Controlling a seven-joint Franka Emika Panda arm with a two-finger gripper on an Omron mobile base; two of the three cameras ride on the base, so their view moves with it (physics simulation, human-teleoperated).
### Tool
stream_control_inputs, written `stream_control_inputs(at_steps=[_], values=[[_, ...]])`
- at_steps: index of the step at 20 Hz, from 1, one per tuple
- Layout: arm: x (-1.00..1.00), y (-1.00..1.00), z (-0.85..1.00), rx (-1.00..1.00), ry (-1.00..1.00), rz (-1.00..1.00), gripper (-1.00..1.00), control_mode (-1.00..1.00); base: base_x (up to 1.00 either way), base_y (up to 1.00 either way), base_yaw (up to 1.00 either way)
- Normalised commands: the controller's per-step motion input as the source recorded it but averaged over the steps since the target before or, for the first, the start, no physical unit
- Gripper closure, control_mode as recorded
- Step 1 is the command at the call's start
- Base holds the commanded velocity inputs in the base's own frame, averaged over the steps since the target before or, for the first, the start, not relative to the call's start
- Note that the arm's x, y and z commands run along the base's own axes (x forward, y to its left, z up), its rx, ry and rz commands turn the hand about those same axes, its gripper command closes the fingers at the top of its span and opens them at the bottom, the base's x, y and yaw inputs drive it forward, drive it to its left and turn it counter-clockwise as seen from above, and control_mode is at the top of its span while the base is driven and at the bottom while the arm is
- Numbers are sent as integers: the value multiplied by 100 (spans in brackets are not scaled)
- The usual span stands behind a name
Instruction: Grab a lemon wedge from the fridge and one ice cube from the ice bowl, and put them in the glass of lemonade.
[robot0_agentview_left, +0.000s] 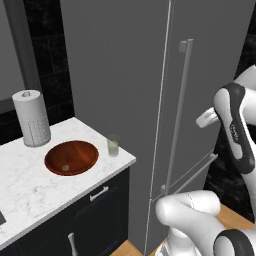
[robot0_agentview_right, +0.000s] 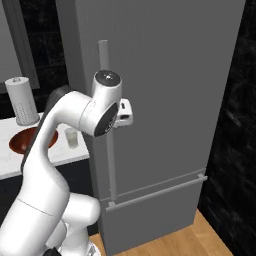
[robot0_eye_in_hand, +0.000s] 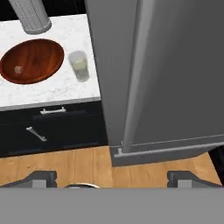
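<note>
The fridge (robot0_agentview_left: 125, 75) stands shut, its long vertical bar handle (robot0_agentview_left: 182, 115) running down the door; the lemon wedge is hidden. On the marble counter sits the reddish-brown ice bowl (robot0_agentview_left: 71, 157) with one ice cube (robot0_agentview_left: 65, 168) in it. The glass of lemonade (robot0_agentview_left: 113, 145) stands just right of the bowl, near the counter's corner. In the hand view the bowl (robot0_eye_in_hand: 31, 61), cube (robot0_eye_in_hand: 18, 69) and glass (robot0_eye_in_hand: 79, 65) lie at upper left, with the handle (robot0_eye_in_hand: 135, 74) in the middle. My gripper (robot0_eye_in_hand: 113, 178) is open and empty, held high in front of the fridge handle (robot0_agentview_right: 107, 125).
A white paper-towel roll (robot0_agentview_left: 31, 118) stands behind the bowl. Dark drawers with metal pulls (robot0_eye_in_hand: 52, 110) sit under the counter (robot0_agentview_left: 30, 190). A wooden floor (robot0_eye_in_hand: 65, 164) runs in front of the fridge. A black wall (robot0_agentview_right: 235, 150) flanks the fridge's right side.
</note>
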Motion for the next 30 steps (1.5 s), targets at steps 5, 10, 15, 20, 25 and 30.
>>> stream_control_inputs(at_steps=[5,10,15,20,25,30], values=[[48,9,-14,8,-29,2,-100,-100,0,0,0],[64,0,-35,14,-14,14,-100,-100,0,0,0],[19,-11,-4,21,-16,17,-100,-100,0,0,0],[23,0,3,16,-17,5,-100,-100,0,0,0],[4,0,59,6,-15,0,-100,-100,0,0,0],[9,0,55,6,-16,0,-100,-100,0,0,0]])
